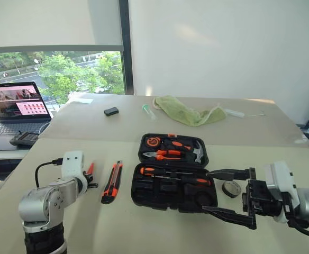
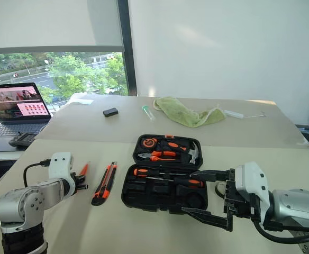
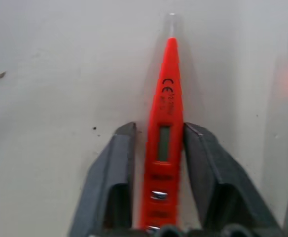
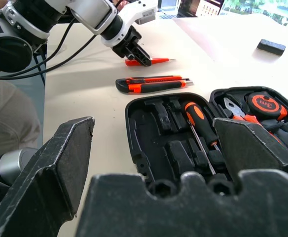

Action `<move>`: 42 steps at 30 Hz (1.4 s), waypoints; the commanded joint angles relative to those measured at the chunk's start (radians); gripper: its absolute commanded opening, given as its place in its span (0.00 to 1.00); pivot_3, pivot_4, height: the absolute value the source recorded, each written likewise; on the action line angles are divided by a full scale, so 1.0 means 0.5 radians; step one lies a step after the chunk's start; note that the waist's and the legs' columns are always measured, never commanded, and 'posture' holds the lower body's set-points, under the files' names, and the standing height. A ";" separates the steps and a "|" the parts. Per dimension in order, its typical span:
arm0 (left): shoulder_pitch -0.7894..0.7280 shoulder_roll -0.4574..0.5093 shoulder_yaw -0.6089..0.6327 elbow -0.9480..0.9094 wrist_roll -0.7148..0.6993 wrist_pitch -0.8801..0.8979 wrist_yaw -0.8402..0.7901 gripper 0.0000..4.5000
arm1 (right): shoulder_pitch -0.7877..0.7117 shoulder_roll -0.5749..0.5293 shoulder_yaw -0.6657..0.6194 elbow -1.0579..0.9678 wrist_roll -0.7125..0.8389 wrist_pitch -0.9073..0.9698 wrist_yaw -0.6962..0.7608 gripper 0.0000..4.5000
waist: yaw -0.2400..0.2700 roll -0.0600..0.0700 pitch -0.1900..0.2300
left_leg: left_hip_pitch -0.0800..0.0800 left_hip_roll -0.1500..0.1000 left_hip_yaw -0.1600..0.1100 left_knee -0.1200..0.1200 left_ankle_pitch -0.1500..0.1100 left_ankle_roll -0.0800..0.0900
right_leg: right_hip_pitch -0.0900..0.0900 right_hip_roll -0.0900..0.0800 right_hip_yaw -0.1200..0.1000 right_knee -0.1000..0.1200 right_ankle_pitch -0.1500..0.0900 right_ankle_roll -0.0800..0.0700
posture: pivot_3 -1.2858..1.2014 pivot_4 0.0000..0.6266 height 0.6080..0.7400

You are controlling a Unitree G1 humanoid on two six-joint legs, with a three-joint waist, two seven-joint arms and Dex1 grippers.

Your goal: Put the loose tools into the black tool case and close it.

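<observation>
Now left gripper (image 3: 159,143) pinches tester pen (image 3: 162,148).

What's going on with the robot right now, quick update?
Left gripper closed around the orange tester pen on the table. Right gripper open, hovering by the open tool case. Utility knife loose on table. Nothing blocking.

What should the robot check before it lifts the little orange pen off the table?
1. Left tool fingers on both sides of the small all-orange tester pen: ok.
2. Grip tight enough: cannot tell.
3. Black plastic clamshell tool case open: ok.
4. Empty slot for pen: cannot tell.
5. Right tool open, beside case, off the pen's path: ok.
6. Orange-and-black utility knife lies apart from pen: ok.
</observation>
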 commanded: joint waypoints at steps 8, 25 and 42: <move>-0.334 0.670 -0.653 0.034 -0.489 -0.891 -1.821 0.10 | 0.293 0.076 -0.210 -0.131 -0.117 -0.104 -0.134 1.00 | 0.024 -0.003 0.001 | -0.008 -0.003 0.001 0.002 0.009 -0.013 | -0.005 0.003 -0.007 -0.001 -0.002 -0.004 | 0.52 0.24 1.00; -0.895 0.573 -1.800 1.310 0.620 -2.436 -2.766 0.10 | 1.160 0.402 -0.810 -0.427 -0.131 -0.202 -0.128 1.00 | 0.015 -0.002 0.000 | -0.012 -0.001 0.010 0.021 -0.007 0.019 | 0.000 0.028 -0.001 -0.002 -0.001 0.008 | 0.52 0.24 1.00; -0.961 0.414 -1.763 1.328 0.793 -2.416 -2.812 0.43 | 1.252 0.447 -0.785 -0.508 -0.118 -0.244 -0.230 1.00 | 0.020 -0.001 0.000 | -0.014 0.000 0.010 0.031 -0.009 0.023 | 0.000 0.027 -0.001 0.001 0.000 0.011 | 0.52 0.24 1.00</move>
